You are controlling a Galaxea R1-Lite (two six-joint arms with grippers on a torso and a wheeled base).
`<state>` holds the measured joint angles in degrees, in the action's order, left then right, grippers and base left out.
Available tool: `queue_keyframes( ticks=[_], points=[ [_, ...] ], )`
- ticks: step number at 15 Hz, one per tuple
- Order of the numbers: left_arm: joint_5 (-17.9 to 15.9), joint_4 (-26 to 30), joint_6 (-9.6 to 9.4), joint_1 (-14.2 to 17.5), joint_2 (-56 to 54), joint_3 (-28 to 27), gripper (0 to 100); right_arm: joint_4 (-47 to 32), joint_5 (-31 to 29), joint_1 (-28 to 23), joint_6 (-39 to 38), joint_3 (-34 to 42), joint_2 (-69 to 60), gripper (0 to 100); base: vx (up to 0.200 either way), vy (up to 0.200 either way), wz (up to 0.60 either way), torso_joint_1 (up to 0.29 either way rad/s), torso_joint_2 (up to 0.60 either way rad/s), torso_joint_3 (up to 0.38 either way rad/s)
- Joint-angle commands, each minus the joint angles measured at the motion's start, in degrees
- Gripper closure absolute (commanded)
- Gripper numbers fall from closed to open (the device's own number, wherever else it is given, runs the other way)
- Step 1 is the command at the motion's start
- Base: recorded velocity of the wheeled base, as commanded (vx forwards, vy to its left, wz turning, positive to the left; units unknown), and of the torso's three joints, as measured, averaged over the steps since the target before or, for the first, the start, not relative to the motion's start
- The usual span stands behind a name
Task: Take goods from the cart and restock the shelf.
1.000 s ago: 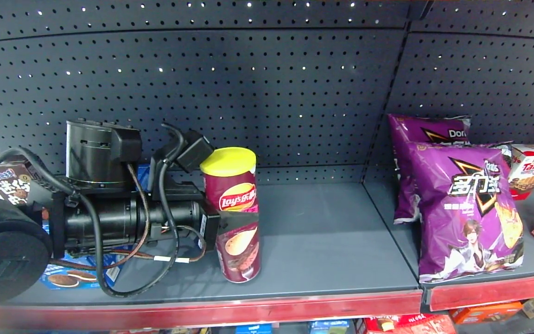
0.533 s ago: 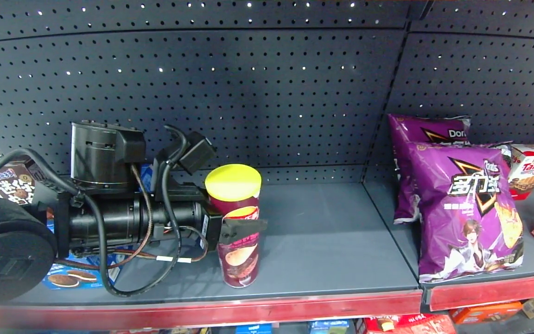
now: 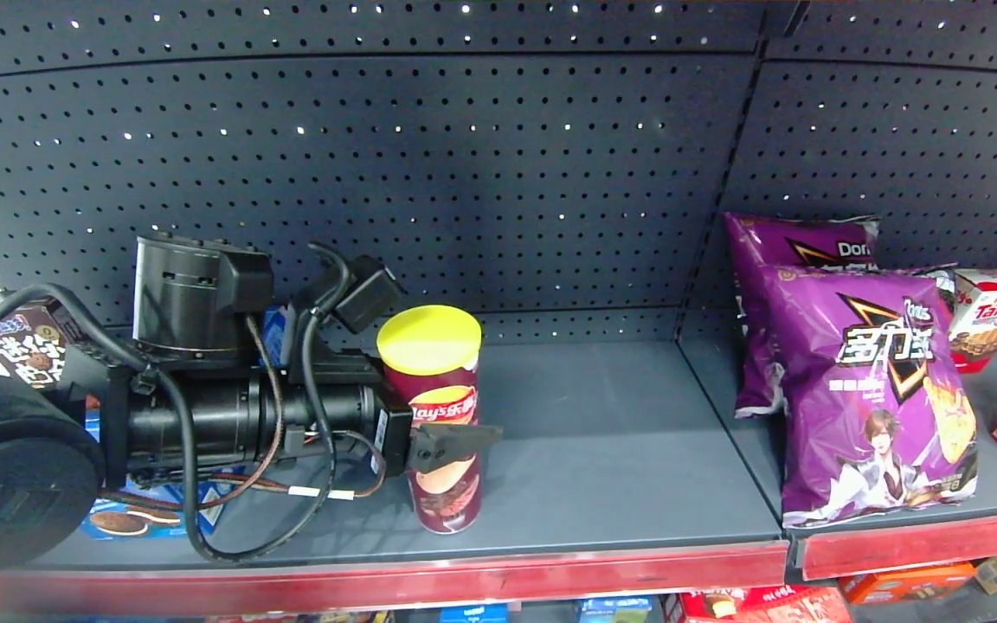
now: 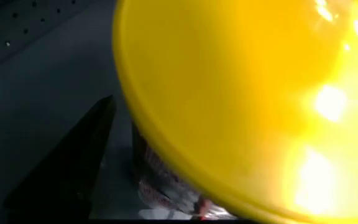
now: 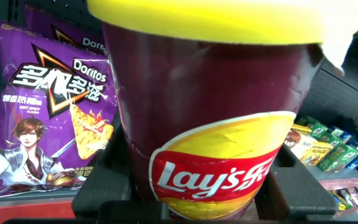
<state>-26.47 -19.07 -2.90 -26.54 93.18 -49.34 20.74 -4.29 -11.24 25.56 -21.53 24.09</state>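
Maroon can point(image 3: 438, 407) stood at the shelf's point(image 3: 602, 450) front edge inside your fully opened left end effector point(image 3: 462, 424), placement seemingly finished, so you needed a clean withdrawal, right end effector point(image 5: 197, 186) clamping a second can point(image 5: 210, 124).

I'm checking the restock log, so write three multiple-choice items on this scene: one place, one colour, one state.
1. Where does the chip can on the shelf stand?
A. to the robot's left of the purple bags
B. on top of them
C. behind them
2. What colour is its lid?
A. red
B. yellow
C. white
3. What is the right gripper doing?
A. hanging open
B. shut on a purple bag
C. shut on a second chip can
Key: A, bare shelf lies between can and bags; B, the lid is plainly yellow; C, its fingers flank that can.
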Motion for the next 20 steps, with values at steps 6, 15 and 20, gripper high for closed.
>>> queue_keyframes(
  ticks=[6,15,20],
  points=[
    [2.2,0.2,0.09,2.3,-4.3,4.5,0,0.0,0.0,0.1,0.0,0.0,0.2,100,0.0,0.0,0.0,0.0,0.0,0.0],
    [2.2,0.3,0.09,8.1,-18.7,11.9,0,0.0,-0.3,0.1,0.0,2.0,-0.5,100,0.0,0.0,0.0,0.0,0.0,0.0],
    [2.6,1.3,0.09,11.2,-28.5,12.3,0,-2.4,-1.4,-0.5,-5.4,1.1,1.0,100,0.0,0.0,0.0,0.0,0.0,0.0]
  ],
)
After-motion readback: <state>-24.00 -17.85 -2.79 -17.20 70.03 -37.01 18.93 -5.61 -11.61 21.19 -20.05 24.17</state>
